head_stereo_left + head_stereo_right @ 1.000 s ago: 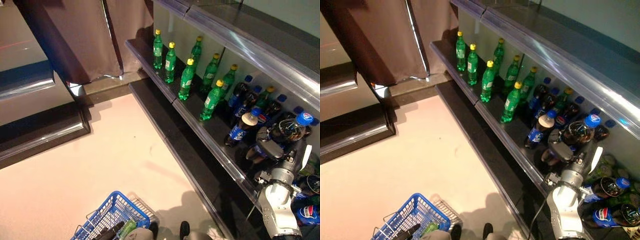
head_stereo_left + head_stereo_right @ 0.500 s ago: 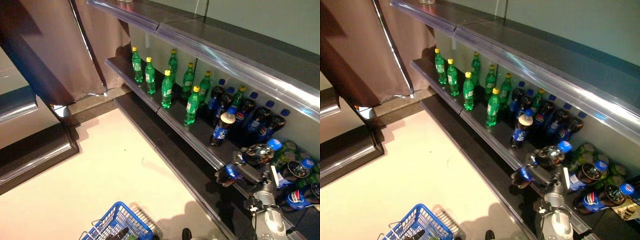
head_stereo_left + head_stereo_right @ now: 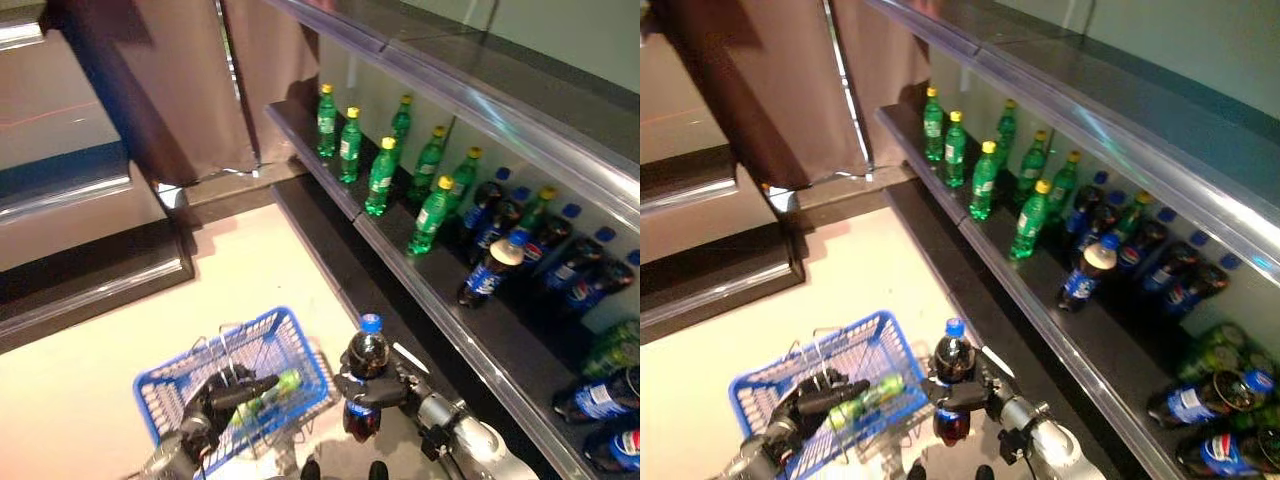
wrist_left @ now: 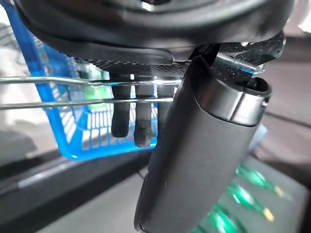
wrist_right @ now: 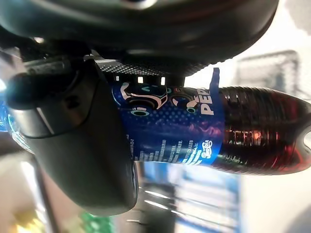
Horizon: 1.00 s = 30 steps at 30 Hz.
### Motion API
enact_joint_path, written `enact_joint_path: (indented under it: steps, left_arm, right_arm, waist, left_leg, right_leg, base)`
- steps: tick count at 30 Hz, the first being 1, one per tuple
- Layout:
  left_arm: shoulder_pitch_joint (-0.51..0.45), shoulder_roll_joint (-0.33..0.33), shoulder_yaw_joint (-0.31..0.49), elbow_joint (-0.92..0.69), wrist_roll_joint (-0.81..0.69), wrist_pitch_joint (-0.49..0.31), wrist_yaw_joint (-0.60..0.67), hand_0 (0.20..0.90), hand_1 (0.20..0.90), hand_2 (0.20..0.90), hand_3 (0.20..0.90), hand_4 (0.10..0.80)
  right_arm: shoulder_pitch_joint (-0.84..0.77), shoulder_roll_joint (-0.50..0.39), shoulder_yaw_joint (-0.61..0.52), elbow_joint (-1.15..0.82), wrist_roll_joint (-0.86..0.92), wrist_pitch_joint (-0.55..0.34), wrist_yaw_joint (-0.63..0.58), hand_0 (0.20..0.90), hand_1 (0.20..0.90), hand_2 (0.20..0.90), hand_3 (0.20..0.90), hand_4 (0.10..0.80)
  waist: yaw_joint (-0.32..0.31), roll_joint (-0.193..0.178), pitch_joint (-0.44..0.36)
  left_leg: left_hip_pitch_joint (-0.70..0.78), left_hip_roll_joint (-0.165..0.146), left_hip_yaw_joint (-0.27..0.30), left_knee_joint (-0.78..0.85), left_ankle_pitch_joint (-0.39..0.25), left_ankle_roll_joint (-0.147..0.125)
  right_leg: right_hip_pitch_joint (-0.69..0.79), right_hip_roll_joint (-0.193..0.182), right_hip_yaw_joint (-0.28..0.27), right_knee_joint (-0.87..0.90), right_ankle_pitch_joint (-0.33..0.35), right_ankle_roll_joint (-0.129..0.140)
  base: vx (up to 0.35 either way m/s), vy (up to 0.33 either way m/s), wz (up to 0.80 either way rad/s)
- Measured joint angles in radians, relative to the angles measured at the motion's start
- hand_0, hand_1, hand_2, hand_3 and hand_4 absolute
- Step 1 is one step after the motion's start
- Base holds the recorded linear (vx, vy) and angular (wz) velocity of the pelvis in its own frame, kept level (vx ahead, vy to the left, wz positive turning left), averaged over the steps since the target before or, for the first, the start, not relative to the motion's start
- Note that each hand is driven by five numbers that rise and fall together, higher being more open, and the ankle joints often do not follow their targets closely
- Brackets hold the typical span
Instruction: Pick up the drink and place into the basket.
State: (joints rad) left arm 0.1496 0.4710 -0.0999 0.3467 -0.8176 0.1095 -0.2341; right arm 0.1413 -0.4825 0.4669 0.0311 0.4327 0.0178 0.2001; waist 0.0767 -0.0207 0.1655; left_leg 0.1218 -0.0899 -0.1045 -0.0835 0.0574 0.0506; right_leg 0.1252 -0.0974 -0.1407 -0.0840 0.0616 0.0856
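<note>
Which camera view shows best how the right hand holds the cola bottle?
The right wrist view: the right hand is curled round the cola bottle on its blue label, seen from very close. Both eye views show the whole bottle upright beside the blue basket, with the grip small. The left wrist view does not show it.

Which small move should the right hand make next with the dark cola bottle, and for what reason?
Probably carry the cola bottle sideways toward the robot's left until it is over the blue basket. The right hand holds it upright just beside the rim, not yet inside, while the left hand grips the basket's wire handle.
</note>
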Motion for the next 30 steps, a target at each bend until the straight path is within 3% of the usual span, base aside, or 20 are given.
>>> enact_joint_path:
  steps: [7,18,26,30]
  left_arm:
    - [-0.115,0.101,-0.09,-0.189,-0.048,0.121,-0.078,0.3,0.3,0.3,0.2,0.1]
    - [-0.24,0.149,-0.265,-0.296,-0.048,0.323,-0.126,0.3,0.3,0.3,0.2,0.1]
    - [-0.24,0.221,-0.311,-0.38,-0.048,0.349,-0.149,0.3,0.3,0.3,0.2,0.1]
    - [-0.281,0.219,-0.367,-0.418,-0.049,0.36,-0.199,0.3,0.3,0.3,0.2,0.1]
  right_arm:
    - [-0.171,0.027,0.069,0.265,0.012,0.004,-0.036,0.3,0.3,0.3,0.2,0.1]
    - [-0.344,0.135,0.169,0.529,0.142,-0.002,-0.014,0.3,0.3,0.3,0.2,0.1]
    - [-0.438,0.168,0.188,0.619,0.186,0.043,0.059,0.3,0.3,0.3,0.2,0.1]
    - [-0.454,0.167,0.192,0.666,0.203,0.085,0.077,0.3,0.3,0.3,0.2,0.1]
  waist:
    - [0.069,0.0,0.002]
    - [0.156,0.0,0.002]
    - [0.23,-0.002,0.003]
    - [0.246,-0.004,0.002]
  left_leg:
    - [0.008,-0.014,-0.045,-0.007,0.001,-0.011]
    - [0.014,-0.037,-0.132,0.0,0.021,-0.006]
    - [0.01,-0.048,-0.155,-0.001,0.02,-0.011]
    - [0.016,-0.063,-0.177,0.0,0.031,-0.012]
  right_leg:
    - [0.038,-0.015,-0.055,0.0,-0.01,0.007]
    - [0.089,-0.033,-0.185,-0.001,-0.041,0.021]
    - [0.105,-0.043,-0.214,0.0,-0.046,0.024]
    - [0.115,-0.054,-0.238,0.0,-0.048,0.033]
  base:
    - [0.025,0.011,0.26]
    - [0.034,0.012,0.33]
    - [0.021,0.034,0.14]
    - [0.018,0.045,0.15]
